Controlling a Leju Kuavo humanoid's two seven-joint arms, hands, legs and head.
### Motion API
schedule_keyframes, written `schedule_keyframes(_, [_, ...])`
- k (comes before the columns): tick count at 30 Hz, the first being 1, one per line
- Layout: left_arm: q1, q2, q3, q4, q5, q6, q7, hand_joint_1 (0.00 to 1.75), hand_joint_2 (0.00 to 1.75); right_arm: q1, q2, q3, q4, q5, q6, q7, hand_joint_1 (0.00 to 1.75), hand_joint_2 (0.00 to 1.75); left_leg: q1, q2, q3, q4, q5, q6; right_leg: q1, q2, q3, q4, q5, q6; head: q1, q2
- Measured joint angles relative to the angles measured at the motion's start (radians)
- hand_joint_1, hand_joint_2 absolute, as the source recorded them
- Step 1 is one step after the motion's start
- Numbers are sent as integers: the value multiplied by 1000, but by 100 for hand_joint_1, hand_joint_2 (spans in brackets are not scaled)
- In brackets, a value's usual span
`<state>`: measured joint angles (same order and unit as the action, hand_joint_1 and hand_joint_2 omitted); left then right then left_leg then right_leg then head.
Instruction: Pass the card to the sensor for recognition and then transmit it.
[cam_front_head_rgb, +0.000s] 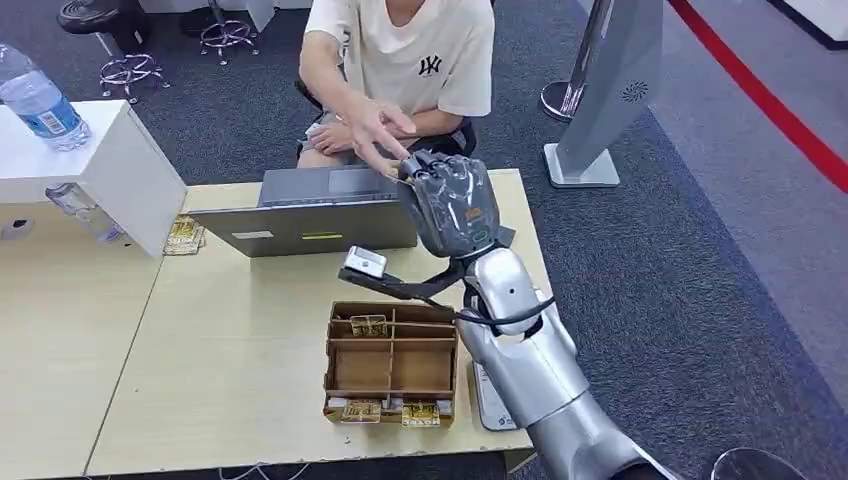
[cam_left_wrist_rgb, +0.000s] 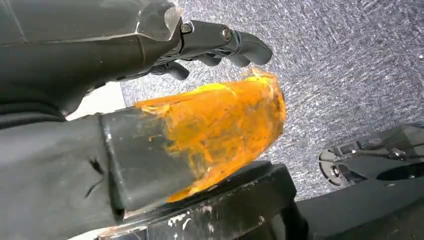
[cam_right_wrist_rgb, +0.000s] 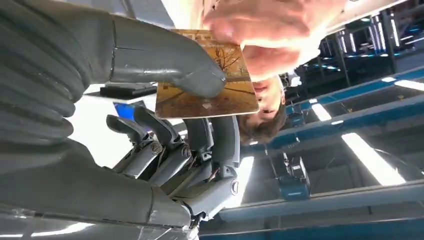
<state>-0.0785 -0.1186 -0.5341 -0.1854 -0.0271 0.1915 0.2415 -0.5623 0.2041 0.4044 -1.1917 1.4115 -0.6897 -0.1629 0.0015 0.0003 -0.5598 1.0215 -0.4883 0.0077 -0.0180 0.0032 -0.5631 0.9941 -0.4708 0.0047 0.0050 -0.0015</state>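
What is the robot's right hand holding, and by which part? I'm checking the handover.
The right hand pinches a yellow-brown picture card near one edge, thumb on its face; a person's hand grips the opposite edge.

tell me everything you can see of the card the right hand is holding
The card is a thin, flat, stiff-looking rectangle printed in golden yellow and brown, with a bare tree in its picture. The right hand pinches it, thumb pressed on the printed face and fingers behind. A person's hand touches its far edge, blurred. In the head view the right hand is raised over the far side of the table, beside the laptop.
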Motion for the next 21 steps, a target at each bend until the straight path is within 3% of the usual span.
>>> schedule_keyframes(5, [0,-1,-2,0,0,-3,0,0,0,-5,5,0,16,11,0,8,175,175,0,0,0,0,0,0,0,0,0,0,0,0,0,0])
schedule_keyframes(6, [0,-1,-3,0,0,-3,0,0,0,-5,6,0,16,12,0,10,131,175,0,0,0,0,0,0,0,0,0,0,0,0,-1,0])
schedule_keyframes(7, [0,-1,-3,0,0,-3,0,0,0,-5,8,-1,16,13,0,11,131,175,0,0,0,0,0,0,0,0,0,0,0,0,0,0])
schedule_keyframes(8, [0,-1,-5,0,0,-3,0,0,0,-5,10,-2,16,13,0,13,0,175,0,0,0,0,0,0,0,0,0,0,0,0,0,0])
schedule_keyframes(9, [0,-1,-7,0,0,-3,0,0,0,-5,11,-2,15,13,0,14,0,0,0,0,0,0,0,0,0,0,0,0,0,0,0,0])
schedule_keyframes(16, [0,-2,-8,0,6,0,0,0,0,14,37,-24,-2,-133,-1,-52,0,0,0,0,0,0,0,0,0,0,0,0,0,0,0,0])
schedule_keyframes(21, [0,-2,-8,0,6,1,0,0,0,30,45,-25,-15,-159,-1,-64,0,0,0,0,0,0,0,0,0,0,0,0,0,0,0,0])
